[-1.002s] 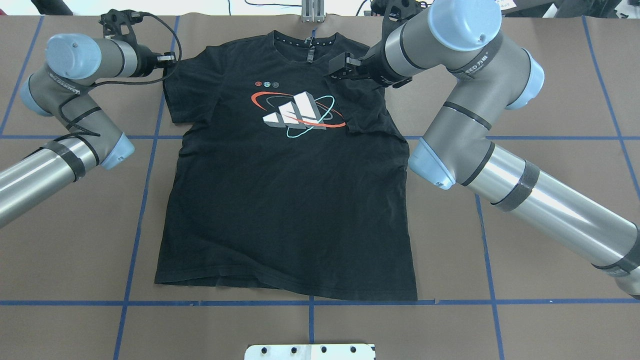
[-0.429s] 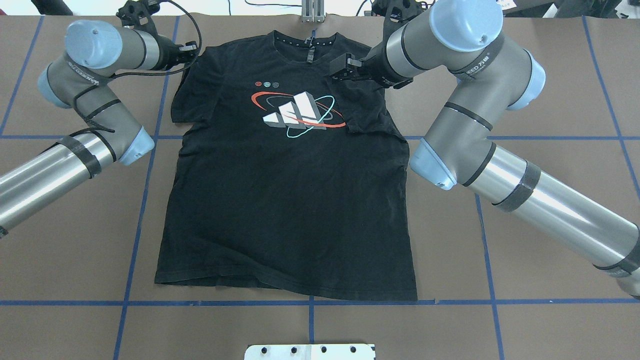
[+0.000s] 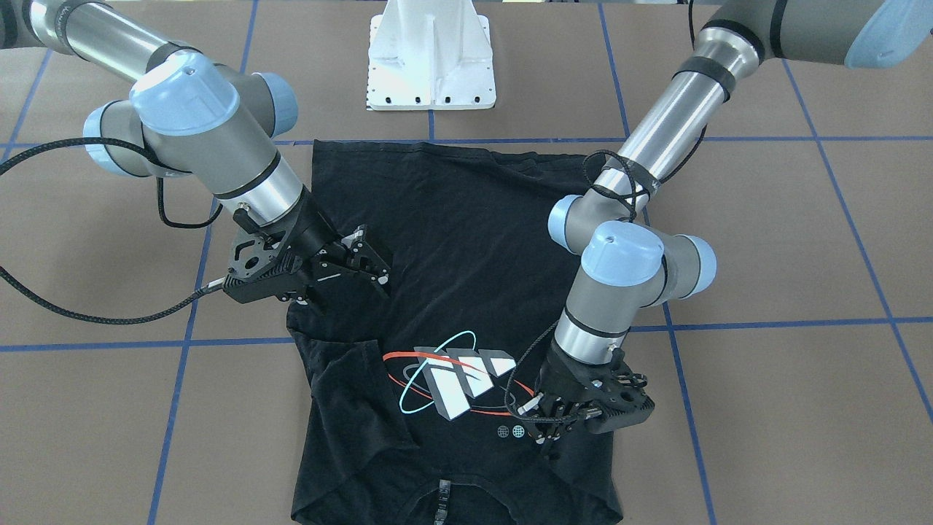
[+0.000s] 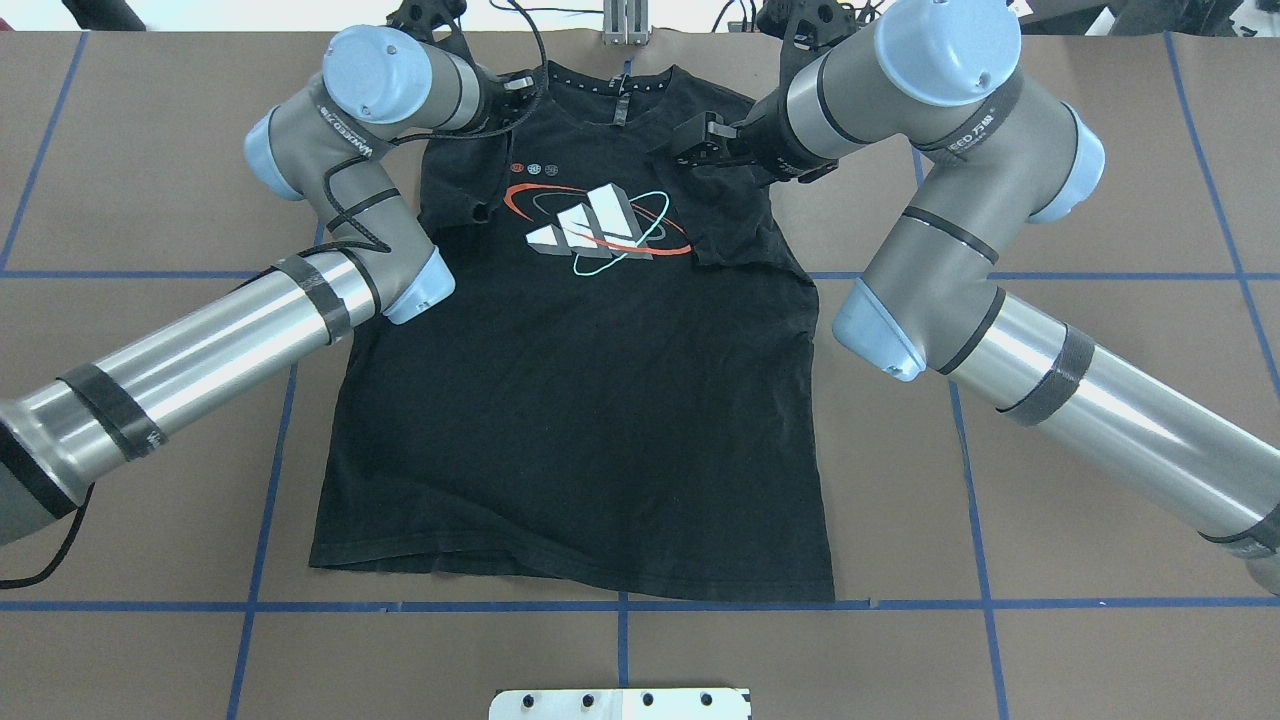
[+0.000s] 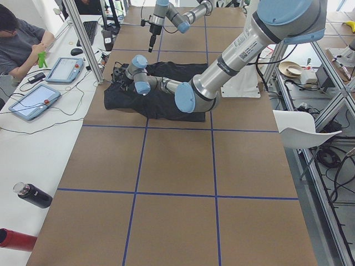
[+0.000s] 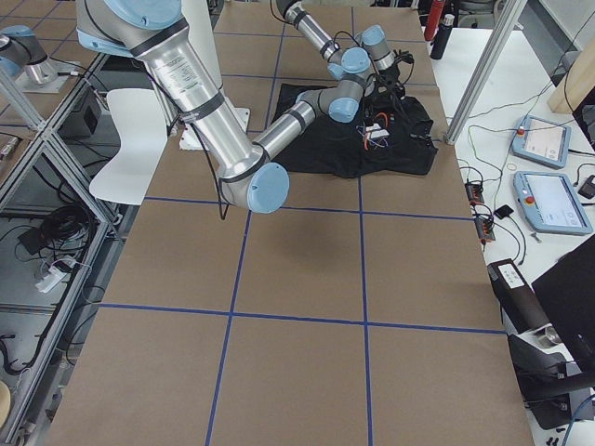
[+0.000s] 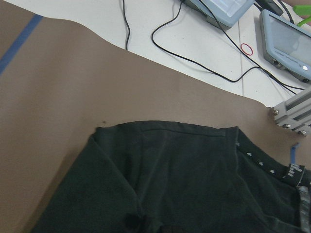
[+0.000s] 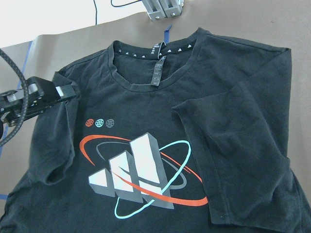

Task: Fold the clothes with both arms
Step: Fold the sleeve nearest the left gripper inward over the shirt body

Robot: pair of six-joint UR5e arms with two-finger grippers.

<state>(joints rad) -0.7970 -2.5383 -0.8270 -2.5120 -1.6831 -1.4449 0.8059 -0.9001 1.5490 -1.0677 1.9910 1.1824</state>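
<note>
The black T-shirt [image 4: 580, 400] lies print up on the brown table, collar at the far edge. Its right sleeve [image 4: 730, 215] lies folded inward over the chest beside the print. My right gripper [image 4: 690, 140] hovers open well above that folded sleeve, also seen from across the table [image 3: 372, 266]. My left gripper [image 4: 515, 85] is shut on the left sleeve [image 4: 450, 190] and holds it lifted over the shirt's left shoulder. In the right wrist view the left gripper [image 8: 60, 92] shows with the sleeve [image 8: 48, 145] bunched beneath it. The left wrist view shows the shoulder and collar [image 7: 262, 160], the table and the desk beyond.
The white pedestal base [image 3: 431, 55] stands at the shirt's hem side. An aluminium post [image 4: 622, 20] rises at the far edge by the collar. Beyond it is a desk with tablets [image 5: 30, 100], cables and a seated person [image 5: 22, 39]. Blue tape lines [image 4: 620, 604] cross the table.
My left arm has swung right from beside the shirt, carrying the left sleeve inward over the left shoulder. My right gripper has shifted only slightly to the right.
</note>
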